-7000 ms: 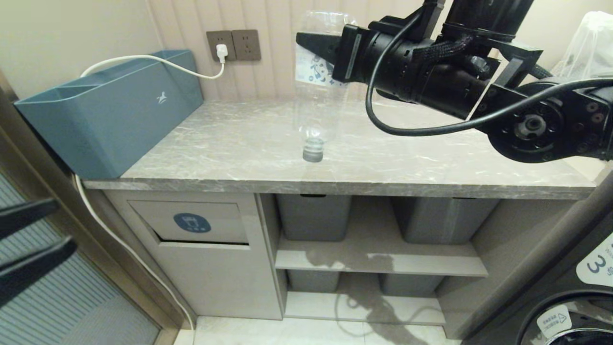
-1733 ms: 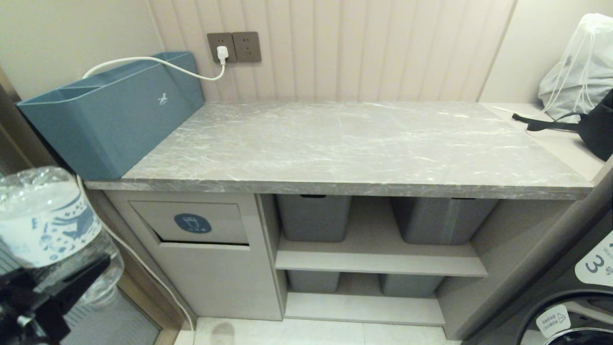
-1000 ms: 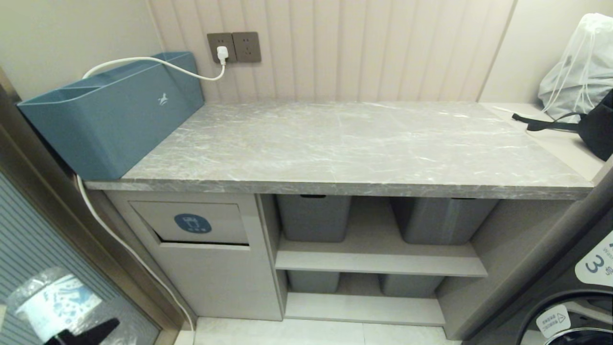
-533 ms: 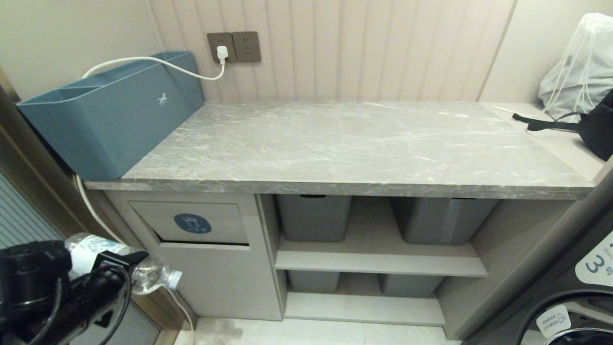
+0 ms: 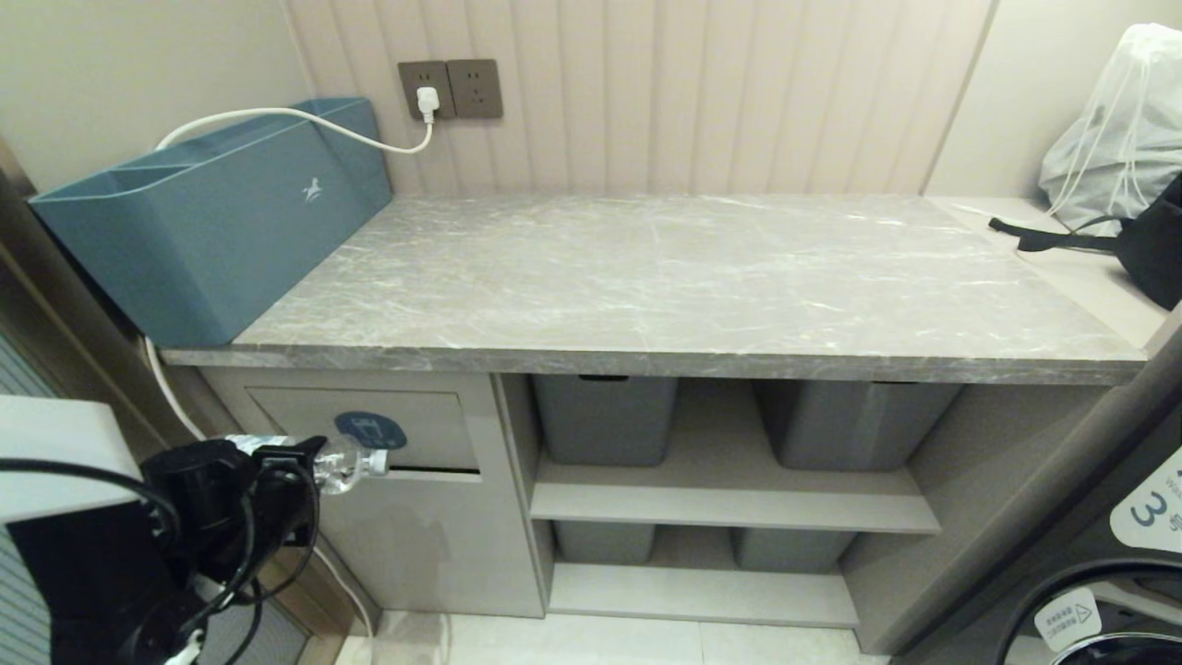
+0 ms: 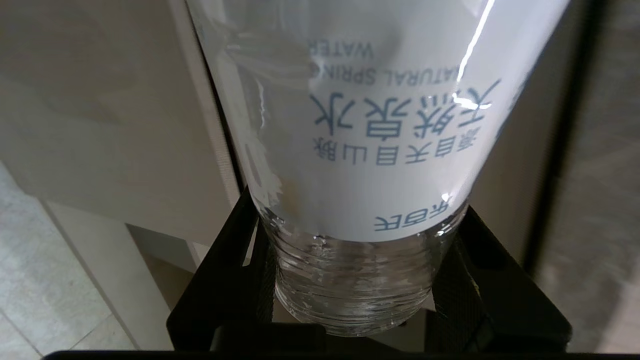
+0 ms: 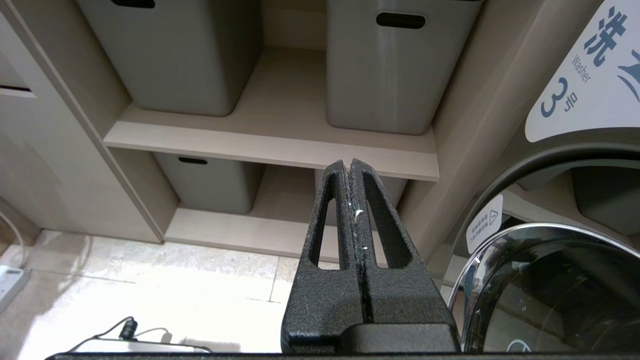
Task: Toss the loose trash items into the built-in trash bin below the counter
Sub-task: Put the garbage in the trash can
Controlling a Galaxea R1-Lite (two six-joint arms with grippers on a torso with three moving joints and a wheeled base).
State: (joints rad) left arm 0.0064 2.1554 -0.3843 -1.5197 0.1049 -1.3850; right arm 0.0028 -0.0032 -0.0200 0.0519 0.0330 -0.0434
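The left gripper (image 5: 300, 462) is clamped around a clear plastic water bottle (image 5: 346, 460), held level with its cap against the trash flap (image 5: 369, 428) under the marble counter (image 5: 665, 277). The bottle looks empty, so probably light, thin-walled and easily crushed (slick too); a grip low on the ribbed body (image 6: 350, 285) seems safest. The right gripper (image 7: 352, 200), pressed closed and empty, hangs near the shelves.
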